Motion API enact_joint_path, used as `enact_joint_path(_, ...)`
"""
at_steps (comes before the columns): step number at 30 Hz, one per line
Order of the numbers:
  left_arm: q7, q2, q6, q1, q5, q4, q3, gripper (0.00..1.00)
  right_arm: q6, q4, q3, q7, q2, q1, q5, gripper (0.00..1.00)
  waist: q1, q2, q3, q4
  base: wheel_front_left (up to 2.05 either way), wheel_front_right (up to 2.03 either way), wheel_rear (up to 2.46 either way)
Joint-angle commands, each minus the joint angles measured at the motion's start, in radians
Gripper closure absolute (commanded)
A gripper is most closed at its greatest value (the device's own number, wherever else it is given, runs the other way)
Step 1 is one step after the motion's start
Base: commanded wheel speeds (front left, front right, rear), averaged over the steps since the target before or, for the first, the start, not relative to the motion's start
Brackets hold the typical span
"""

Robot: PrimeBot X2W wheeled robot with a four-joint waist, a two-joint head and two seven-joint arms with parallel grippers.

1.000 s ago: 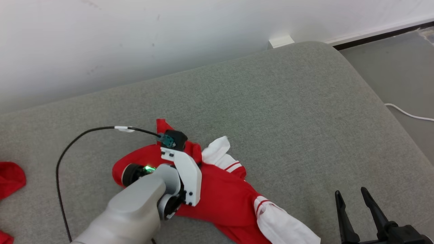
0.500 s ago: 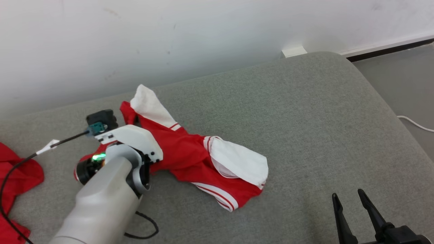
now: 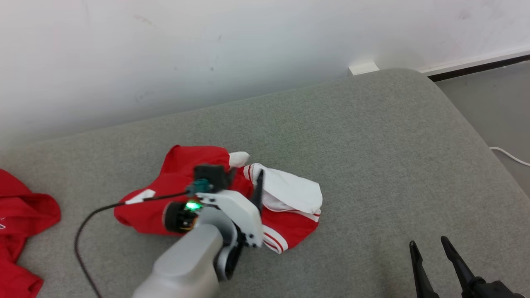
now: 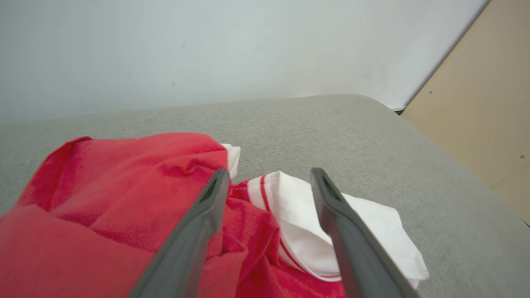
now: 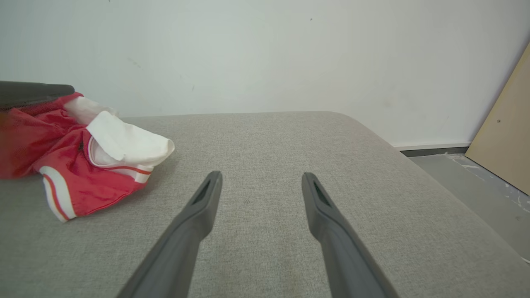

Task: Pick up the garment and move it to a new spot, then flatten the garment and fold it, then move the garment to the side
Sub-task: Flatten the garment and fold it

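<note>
The left tool (image 4: 270,174) has its two fingers spread apart, with no cloth pinched between them. It is poised over the garment (image 3: 186,163), pointing toward the wall (image 3: 207,49). Whether the fingertips touch the fabric cannot be told.

The garment lies crumpled in a heap on the grey cushion (image 3: 352,136), left of its middle. It is red with white sleeves and red-and-white striped cuffs. One white sleeve is folded over on the heap's right side.

A black cable (image 3: 89,217) runs from the left wrist across the cushion. Another red cloth (image 3: 25,211) lies at the cushion's left edge, well apart from the garment.

The right tool (image 5: 261,178) is also spread and empty. It hovers over bare cushion at the lower right of the head view, well apart from the garment.

Past the cushion's right edge is grey floor (image 3: 492,107) with a white cord (image 3: 510,154), and a wooden board (image 5: 509,132) leans on the wall.
</note>
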Motion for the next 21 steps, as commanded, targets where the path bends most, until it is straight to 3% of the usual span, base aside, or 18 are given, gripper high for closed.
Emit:
enact_joint_path(1, 0.021, -0.009, -0.015, 0.026, 0.037, -0.033, -0.05, 0.0, -0.003, -0.003, -0.002, 0.001, -0.004, 0.014, 0.004, 0.0, 0.0, -0.0001, 0.0, -0.001, 0.0, 0.0, 0.0)
enact_joint_path(9, 0.121, -0.03, -0.022, 0.073, 0.109, -0.202, -0.201, 0.0, -0.003, -0.005, 0.005, 0.001, 0.004, 0.004, 0.011, 0.0, 0.0, -0.0001, 0.011, -0.025, 0.0, 0.0, 0.0)
enact_joint_path(21, 0.182, 0.023, 0.018, 0.023, 0.182, -0.204, -0.269, 0.0, -0.003, 0.003, 0.021, 0.001, 0.015, -0.011, 0.018, 0.0, 0.0, -0.0001, 0.037, -0.082, 0.0, 0.0, 0.0)
